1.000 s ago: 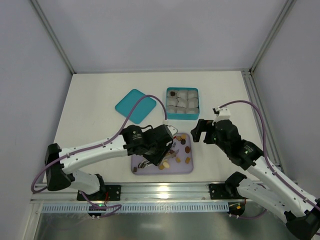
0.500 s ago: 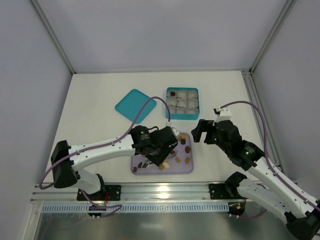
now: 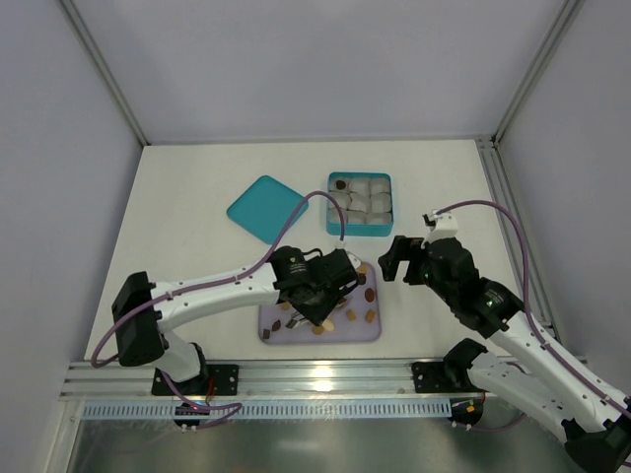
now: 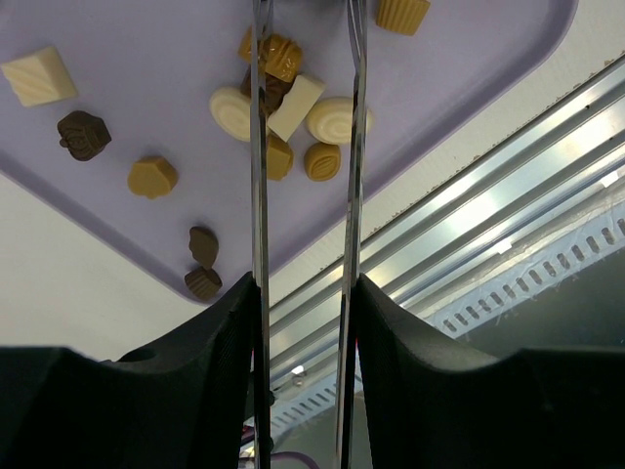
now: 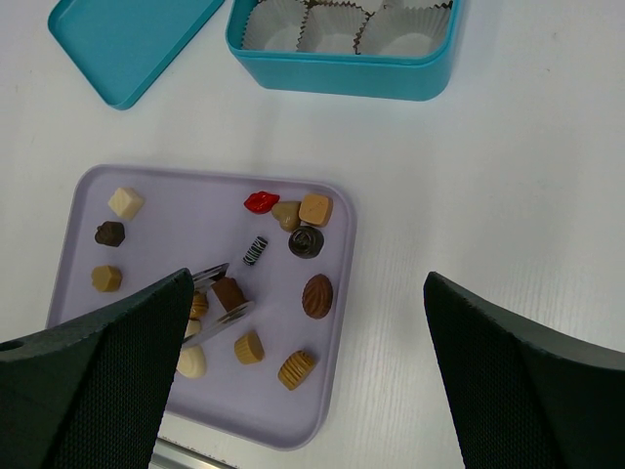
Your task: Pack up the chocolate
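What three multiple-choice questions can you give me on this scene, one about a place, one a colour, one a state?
1. Where is the lid? A left of the box; B on the box; C right of the box.
2. What colour is the tray? A teal; B purple; C white.
3. How is the right hand? A open, empty; B shut on the box; C shut on the lid.
Key: A, it lies flat beside the box; B, both wrist views show purple; A, its fingers stand wide apart with nothing between.
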Robot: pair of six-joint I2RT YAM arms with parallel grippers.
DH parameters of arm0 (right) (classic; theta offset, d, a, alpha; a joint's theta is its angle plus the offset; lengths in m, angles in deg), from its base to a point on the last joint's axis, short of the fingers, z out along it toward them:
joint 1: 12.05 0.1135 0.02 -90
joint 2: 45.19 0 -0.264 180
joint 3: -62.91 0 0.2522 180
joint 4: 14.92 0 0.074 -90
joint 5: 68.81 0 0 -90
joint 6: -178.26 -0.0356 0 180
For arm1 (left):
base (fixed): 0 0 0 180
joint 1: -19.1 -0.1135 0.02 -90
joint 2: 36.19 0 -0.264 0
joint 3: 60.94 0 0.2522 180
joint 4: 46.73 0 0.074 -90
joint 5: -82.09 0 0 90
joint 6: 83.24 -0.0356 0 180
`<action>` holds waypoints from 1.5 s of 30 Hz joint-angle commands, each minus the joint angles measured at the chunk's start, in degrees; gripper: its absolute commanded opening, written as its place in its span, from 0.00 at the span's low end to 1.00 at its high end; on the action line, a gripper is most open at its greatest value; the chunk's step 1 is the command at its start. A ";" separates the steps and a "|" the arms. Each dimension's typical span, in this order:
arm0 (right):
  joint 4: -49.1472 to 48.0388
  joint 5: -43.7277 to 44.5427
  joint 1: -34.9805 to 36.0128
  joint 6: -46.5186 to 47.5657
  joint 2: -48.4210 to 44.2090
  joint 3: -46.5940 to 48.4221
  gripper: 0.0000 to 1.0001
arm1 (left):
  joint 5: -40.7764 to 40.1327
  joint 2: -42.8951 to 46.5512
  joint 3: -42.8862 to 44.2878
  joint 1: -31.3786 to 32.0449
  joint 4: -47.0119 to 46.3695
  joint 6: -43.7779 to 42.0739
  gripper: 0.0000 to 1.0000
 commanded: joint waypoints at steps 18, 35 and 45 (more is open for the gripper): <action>-0.47 0.99 -0.19 0.20 -0.79 -0.18 1.00 | -2.01 -1.51 4.15 0.20 -0.36 -1.88 0.33; -0.82 1.16 -0.19 0.64 -0.26 0.44 1.00 | -4.74 0.33 10.82 -2.61 3.07 -1.27 0.31; -0.38 1.78 -0.19 1.07 0.62 2.02 1.00 | -4.73 -6.42 25.23 -10.25 3.42 -5.48 0.32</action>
